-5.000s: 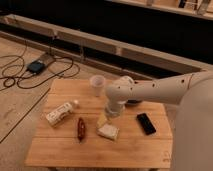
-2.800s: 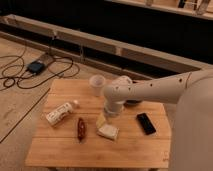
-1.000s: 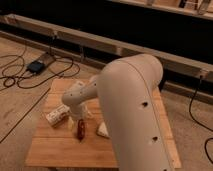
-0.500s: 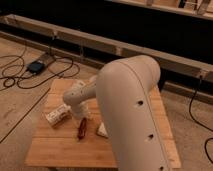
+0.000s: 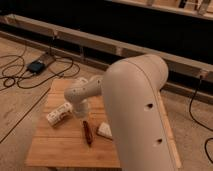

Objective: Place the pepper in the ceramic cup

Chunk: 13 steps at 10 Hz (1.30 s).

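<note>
The slim, glossy dark-red pepper (image 5: 87,133) lay on the bench (image 5: 55,147), its long axis running near to far. The hand (image 5: 83,116) was closed at its far end; whether it gripped the pepper was unclear.

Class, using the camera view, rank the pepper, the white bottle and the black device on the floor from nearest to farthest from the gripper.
1. Pepper, right by the gripper, mid-table.
2. White bottle, lying beside it, image left.
3. Black device, on the floor beyond the table.

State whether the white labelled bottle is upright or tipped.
Tipped: the white labelled bottle lies on its side, close beside the gripper.
</note>
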Motion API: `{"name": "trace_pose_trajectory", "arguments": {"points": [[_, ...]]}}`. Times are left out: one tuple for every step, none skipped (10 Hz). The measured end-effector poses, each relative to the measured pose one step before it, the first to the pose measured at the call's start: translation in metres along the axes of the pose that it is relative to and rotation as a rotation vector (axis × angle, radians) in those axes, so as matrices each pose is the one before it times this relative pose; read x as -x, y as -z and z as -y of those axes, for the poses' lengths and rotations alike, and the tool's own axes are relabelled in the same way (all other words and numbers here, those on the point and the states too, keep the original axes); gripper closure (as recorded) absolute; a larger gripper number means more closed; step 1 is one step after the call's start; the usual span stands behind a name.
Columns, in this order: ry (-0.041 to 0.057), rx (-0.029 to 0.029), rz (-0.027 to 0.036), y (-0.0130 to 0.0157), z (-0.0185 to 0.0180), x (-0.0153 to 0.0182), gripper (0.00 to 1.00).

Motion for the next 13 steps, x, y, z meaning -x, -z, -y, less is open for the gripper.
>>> {"name": "trace_pose_trajectory", "arguments": {"points": [[0.00111,0.00228,0.00357,0.00625,0.00010,-0.00099,1.00],[0.00100,0.00392,0.00686,0.00568,-0.00001,0.00024,1.00],[-0.00060,0.00254,0.00650,0.00479,0.00111,0.00061,1.00],[-0.00044,0.00179,0.00443,0.00331,0.00093,0.00042,1.00],[0.00184,0.00309,0.00577,0.00363,0.00002,0.00116,1.00],[0.00070,0.00115,0.00471,0.00273,0.00103,0.00101,1.00],[0.00145,0.00079,0.00388,0.00230,0.00070,0.00093,1.00],[0.00129,0.00032,0.00238,0.00151,0.00096,0.00050,1.00],[0.00111,0.00010,0.00153,0.00051,0.00047,0.00047,1.00],[0.00152,-0.00007,0.00150,0.00045,0.00046,0.00055,1.00],[0.00160,-0.00062,0.00157,0.00034,0.00060,0.00067,1.00],[0.00141,-0.00018,0.00018,-0.00054,0.00064,0.00046,1.00],[0.00140,0.00008,0.00101,-0.00012,0.00026,0.00072,1.00]]}}
